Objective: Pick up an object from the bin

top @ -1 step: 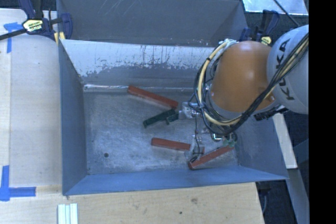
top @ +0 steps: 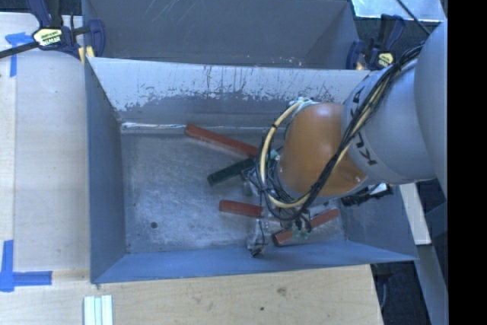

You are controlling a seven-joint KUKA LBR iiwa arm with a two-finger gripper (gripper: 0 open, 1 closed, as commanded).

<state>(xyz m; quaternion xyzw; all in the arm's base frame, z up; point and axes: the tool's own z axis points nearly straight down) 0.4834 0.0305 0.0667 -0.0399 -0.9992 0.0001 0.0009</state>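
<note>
Bin: grey metal bin (top: pixel 103 186) with sloping walls. Its floor carries a few loose things, all in the middle and right, and the far left is bare.
Arm: silver robot arm (top: pixel 411 125) comes in over the right wall and bends down toward the front right corner of the floor.
Wrist cover: rounded orange cover (top: pixel 316 148) wrapped in yellow and black cables hides much of the right side of the floor.
Longest thing: long flat red-brown stick (top: pixel 221 139) lies near the back edge of the floor. It slants from the back left toward the cover and sits well apart from the gripper.
Dark thing: dark green-black handle-like piece (top: pixel 228 175) lies mid-floor, with its long axis slanting toward the right wall.
Nearer bar: short red-brown bar (top: pixel 238 207) lies almost parallel to the front edge, just behind and left of the gripper.
Nearest piece: small red-brown block (top: pixel 283 237) lies at the front edge, just to the right of the gripper. Its long axis tilts up toward the right wall, and whether the two touch is unclear.
Gripper: gripper (top: pixel 259 241) is low at the front edge of the floor, below the cover. Whether it is open or closed cannot be told, and nothing is seen held in it.
Deciding relation: judging from this, the small block is the closest candidate. It lies toward the right wall from the tip, so a sideways shift along the front edge would be needed.
</note>
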